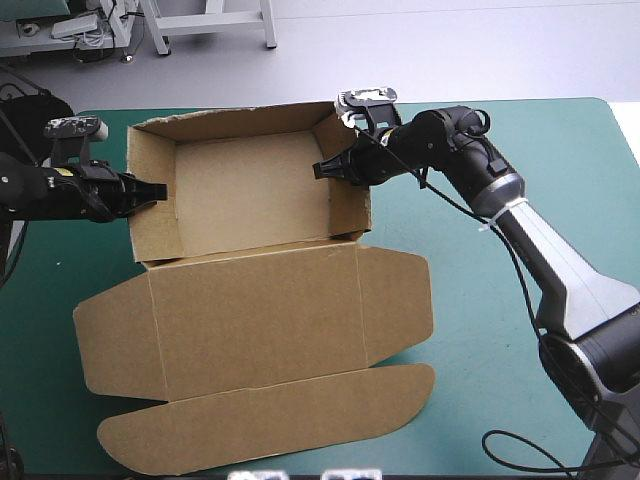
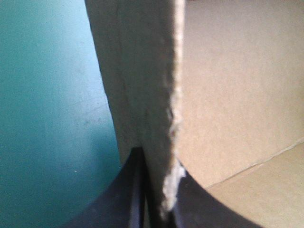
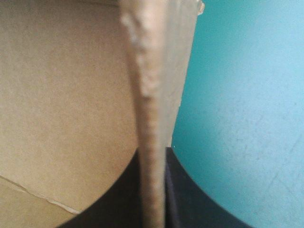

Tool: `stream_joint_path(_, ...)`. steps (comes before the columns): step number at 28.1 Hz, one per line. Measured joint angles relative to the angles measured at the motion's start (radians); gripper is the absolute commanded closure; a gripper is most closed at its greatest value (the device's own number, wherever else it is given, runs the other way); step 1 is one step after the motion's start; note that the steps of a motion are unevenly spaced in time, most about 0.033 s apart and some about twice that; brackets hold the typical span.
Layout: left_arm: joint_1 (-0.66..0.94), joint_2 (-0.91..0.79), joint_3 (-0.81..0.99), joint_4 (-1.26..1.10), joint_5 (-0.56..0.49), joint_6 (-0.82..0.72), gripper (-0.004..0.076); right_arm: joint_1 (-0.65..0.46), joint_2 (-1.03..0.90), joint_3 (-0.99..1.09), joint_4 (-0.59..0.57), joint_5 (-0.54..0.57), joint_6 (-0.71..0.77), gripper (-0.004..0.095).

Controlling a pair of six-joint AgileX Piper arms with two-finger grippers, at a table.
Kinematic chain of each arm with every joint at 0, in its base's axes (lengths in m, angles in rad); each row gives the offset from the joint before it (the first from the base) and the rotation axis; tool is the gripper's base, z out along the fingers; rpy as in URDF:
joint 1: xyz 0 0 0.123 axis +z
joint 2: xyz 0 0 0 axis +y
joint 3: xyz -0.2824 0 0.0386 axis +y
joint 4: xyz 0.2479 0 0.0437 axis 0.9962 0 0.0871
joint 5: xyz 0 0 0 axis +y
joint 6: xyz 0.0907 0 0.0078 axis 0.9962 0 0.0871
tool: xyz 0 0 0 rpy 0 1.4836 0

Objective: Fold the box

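Note:
The brown box point(image 1: 250, 190) is held up as an open tray above the table's far middle, its lid point(image 1: 260, 330) open toward the near edge with a rounded flap in front. My left gripper point(image 1: 150, 192) is shut on the box's left wall, one finger inside and one outside. In the left wrist view the wall's edge point(image 2: 161, 95) runs straight up from between the black fingers point(image 2: 128, 199). My right gripper point(image 1: 333, 168) is shut on the right wall; the right wrist view has that wall's edge point(image 3: 152, 118) pinched between its fingers point(image 3: 185, 194).
The teal-green cover point(image 1: 500, 230) lies bare to the right of the box and beyond the left wall point(image 2: 47, 118). The lid's side flaps point(image 1: 115, 345) spread toward the left and right near the table's front.

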Motion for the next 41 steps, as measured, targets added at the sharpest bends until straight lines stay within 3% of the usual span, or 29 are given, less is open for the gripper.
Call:
stream_joint_path(6,-0.178,0.044,0.002,0.137,-0.034,-0.105,0.0733,0.001,-0.004,0.000,-0.131,0.175,0.073,0.0915)
stream_joint_path(13,-0.330,0.161,0.002,0.279,-0.038,-0.241,0.0733,0.001,0.001,0.006,-0.235,0.288,0.129,0.0924)
stream_joint_path(22,-0.425,0.312,0.003,0.327,-0.036,-0.313,0.0733,-0.003,0.050,0.120,-0.283,0.291,0.173,0.0925)
stream_joint_path(35,-0.438,0.414,-0.004,0.349,-0.043,-0.321,0.0731,-0.005,0.151,0.145,-0.273,0.250,0.183,0.0914)
stream_joint_path(38,-0.438,0.432,-0.008,0.349,-0.053,-0.298,0.0716,-0.005,0.162,0.144,-0.278,0.246,0.183,0.0841)
stream_joint_path(41,-0.438,0.438,-0.011,0.348,-0.054,-0.282,0.0660,-0.005,0.167,0.144,-0.290,0.255,0.192,0.0641)
